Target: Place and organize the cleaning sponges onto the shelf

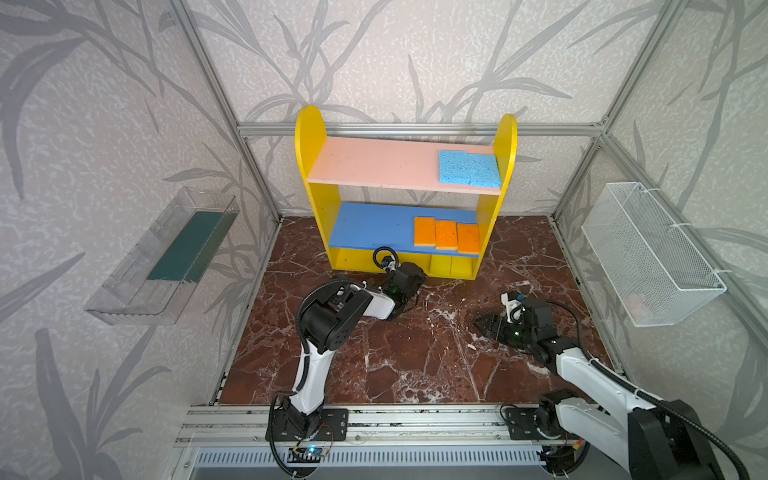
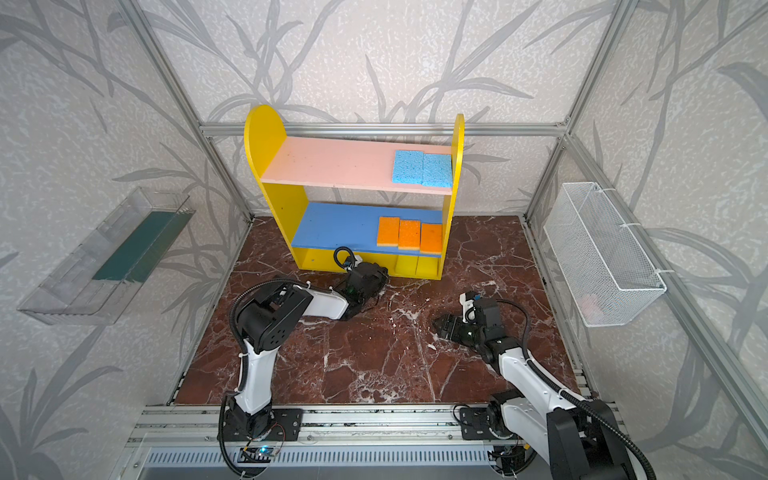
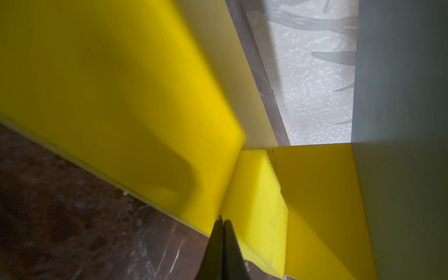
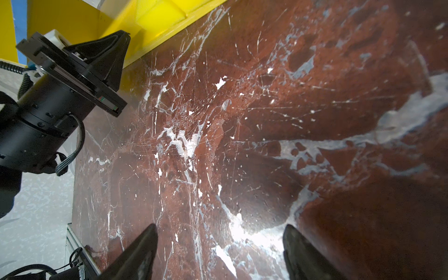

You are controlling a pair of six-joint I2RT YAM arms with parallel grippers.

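top views: yellow shelf on red-brown marble tabletop, leaf-patterned walls

Clear wall tray hangs well left of the left gripper. White wire basket hangs right of the right gripper. Red marble tabletop lies beneath both.

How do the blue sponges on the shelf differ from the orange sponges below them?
The blue sponges are two, while the orange sponges are three. The blue sponges lie on the pink upper board, the orange sponges on the blue middle board. The blue sponges look wider and speckled; the orange sponges are narrower, with a yellow edge underneath. Both groups lie flat, side by side, at the right end of their board.
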